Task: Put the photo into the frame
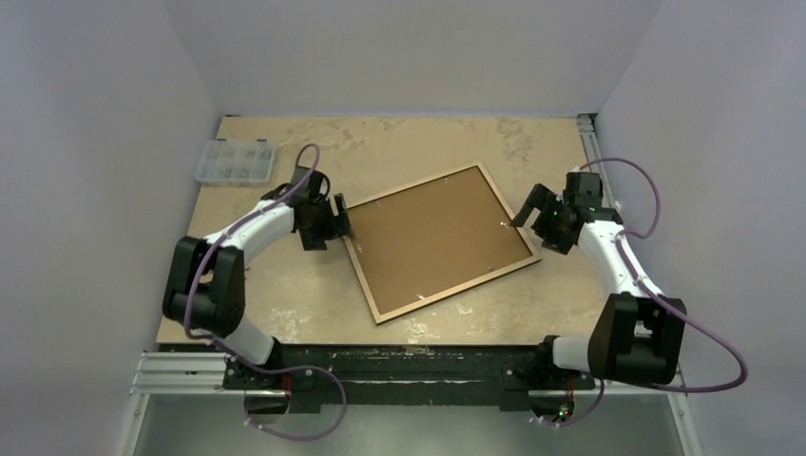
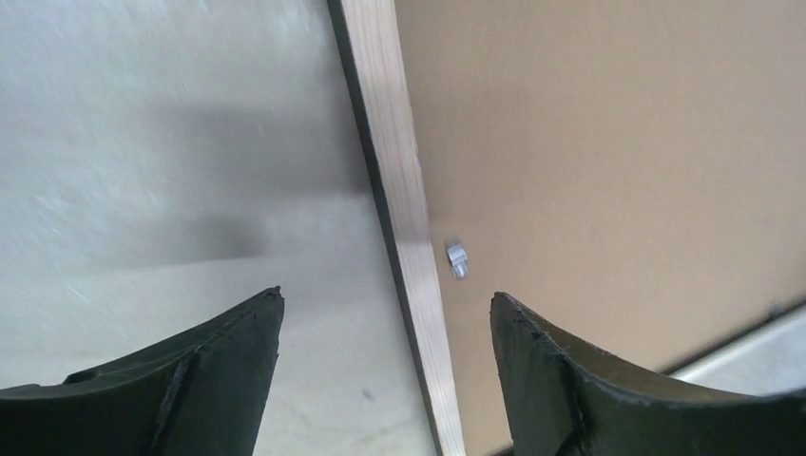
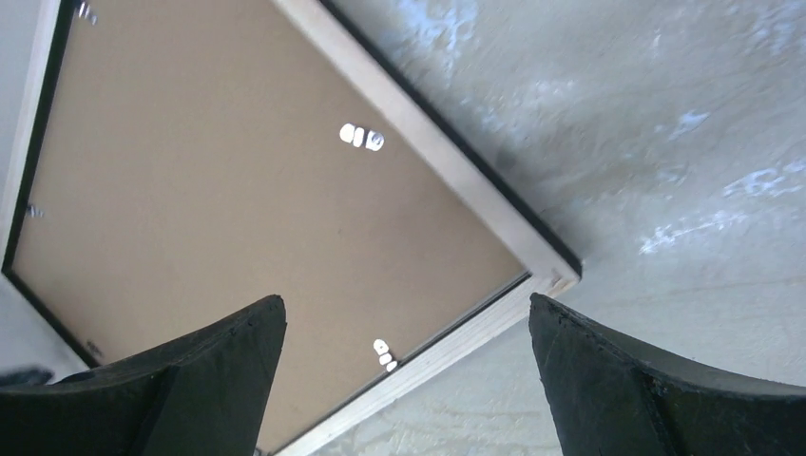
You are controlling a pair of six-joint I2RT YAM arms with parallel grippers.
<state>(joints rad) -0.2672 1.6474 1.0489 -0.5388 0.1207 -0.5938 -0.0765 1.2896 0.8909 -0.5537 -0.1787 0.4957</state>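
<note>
Frame (image 2: 404,190) back up on desk (image 1: 285,304), brown backing board (image 1: 437,237) seated inside. Photo not in view, likely beneath board. Left hand (image 2: 386,296) wide open, empty, rail between its fingers, metal tab (image 2: 457,258) just ahead. Right hand (image 3: 405,299) fully open, empty, frame corner ahead. Likely closing stage. Next move: tabs turned over board, calling for fine fingertip placement.

obstacles: frame (image 2: 411,218) mid-table; box (image 1: 235,161) far-left | passable: near table (image 1: 285,306) strip, likely

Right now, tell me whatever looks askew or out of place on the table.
The frame lies back-up, skewed to the edges of the table, with the brown backing board showing. No photo is visible in any view. The left pincer and right pincer are open, holding nothing.
</note>
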